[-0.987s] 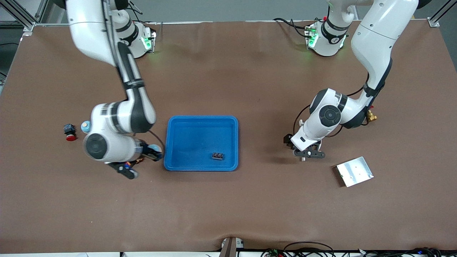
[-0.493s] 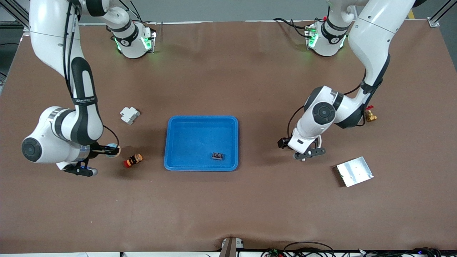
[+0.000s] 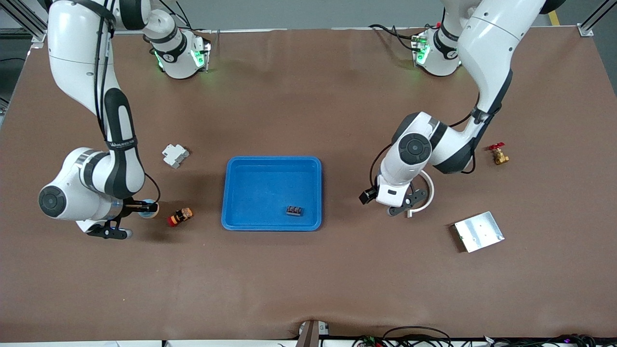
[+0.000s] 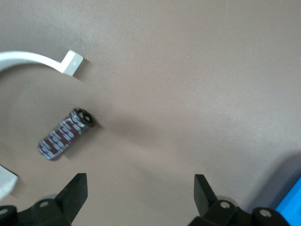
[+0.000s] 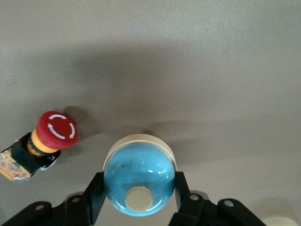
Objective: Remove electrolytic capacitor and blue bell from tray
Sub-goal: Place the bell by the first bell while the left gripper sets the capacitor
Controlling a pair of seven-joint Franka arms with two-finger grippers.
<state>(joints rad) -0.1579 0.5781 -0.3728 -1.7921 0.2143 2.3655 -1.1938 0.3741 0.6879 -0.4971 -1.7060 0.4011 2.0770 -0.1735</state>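
Right gripper (image 3: 137, 208): closed on the bell (image 3: 149, 208), one finger on each side of its blue dome, over the table toward the right arm's end. In the right wrist view the gripper (image 5: 136, 197) clasps the bell (image 5: 139, 176) with the cream button of the dome facing the camera and a cream base ring showing around it.

Emergency stop button (image 3: 180, 216): lies on its side on the table just beside the held bell, at about 4 o'clock from it in the front view, between the bell and the tray; red cap (image 5: 57, 130) with white arrows, yellow and black body.

White clip part (image 3: 174, 155): on the table at about 1 o'clock from the right gripper, farther from the front camera.

Left gripper (image 3: 402, 206): fingers spread wide, holding nothing, low over the table between the tray and the metal plate. The left wrist view shows both fingertips (image 4: 75, 188) apart with bare table between them.

Capacitor (image 4: 66, 133): dark cylinder lying on its side on the table, near the open left gripper, not touched by either finger; hidden in the front view.

White curved piece (image 3: 426, 193): on the table next to the left gripper.

Blue tray (image 3: 272, 224): mid-table, at 9 o'clock from the left gripper; a small dark component (image 3: 294, 210) lies in its corner nearest the front camera, on the left arm's side.

Metal plate (image 3: 478, 231): at about 4 o'clock from the left gripper, nearer the front camera.

Brass valve (image 3: 498, 155): red handle, at 2 o'clock from the left gripper.
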